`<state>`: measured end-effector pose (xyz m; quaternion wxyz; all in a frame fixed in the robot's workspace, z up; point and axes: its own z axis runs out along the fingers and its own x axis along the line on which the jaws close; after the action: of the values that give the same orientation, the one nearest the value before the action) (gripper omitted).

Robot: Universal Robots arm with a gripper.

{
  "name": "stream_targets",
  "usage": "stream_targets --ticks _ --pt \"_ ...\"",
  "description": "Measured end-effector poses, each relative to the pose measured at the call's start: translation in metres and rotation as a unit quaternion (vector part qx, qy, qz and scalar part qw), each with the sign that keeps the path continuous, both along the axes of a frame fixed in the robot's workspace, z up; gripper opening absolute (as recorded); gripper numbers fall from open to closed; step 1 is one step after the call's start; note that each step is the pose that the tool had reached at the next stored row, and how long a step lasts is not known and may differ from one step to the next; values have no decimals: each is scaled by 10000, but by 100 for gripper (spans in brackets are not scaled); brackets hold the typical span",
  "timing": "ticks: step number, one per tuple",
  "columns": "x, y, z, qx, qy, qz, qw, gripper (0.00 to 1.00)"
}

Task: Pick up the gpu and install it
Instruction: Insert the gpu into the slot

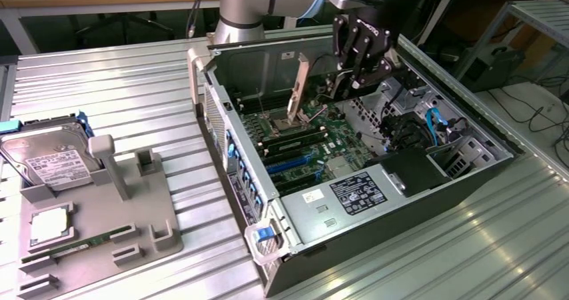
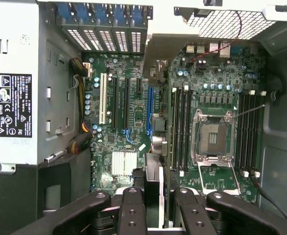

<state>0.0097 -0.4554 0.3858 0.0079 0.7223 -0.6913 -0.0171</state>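
My gripper (image 1: 348, 87) hangs inside the open computer case (image 1: 233, 107), shut on the gpu (image 1: 302, 87). The gpu is a thin black card held on edge, with its pale beige bracket strip upright toward the case's rear wall. In the wrist view the card (image 2: 152, 188) runs edge-on between my fingers (image 2: 132, 213), and its bracket (image 2: 165, 46) is still short of the rear slot openings. The card hovers above the motherboard (image 2: 207, 88), roughly along the blue expansion slot (image 2: 148, 110) beside the memory slots. I cannot tell whether its lower edge touches the slot.
The case holds a bare processor socket (image 2: 213, 137), memory sticks (image 2: 179, 125), a power supply (image 1: 356, 193) and blue cables (image 1: 436, 123). At the exterior view's left, a grey fixture (image 1: 106, 227) on the ribbed metal table carries a hard drive (image 1: 49, 157), a processor chip (image 1: 49, 223) and a green memory stick (image 1: 89, 243).
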Motion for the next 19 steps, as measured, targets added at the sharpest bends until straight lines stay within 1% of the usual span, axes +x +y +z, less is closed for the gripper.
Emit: stream_targets --ticks 12,19 --pt "0 0 -50 -1 15 -24 10000 27" --pt "0 -1 -72 -1 16 -32 10000 27"
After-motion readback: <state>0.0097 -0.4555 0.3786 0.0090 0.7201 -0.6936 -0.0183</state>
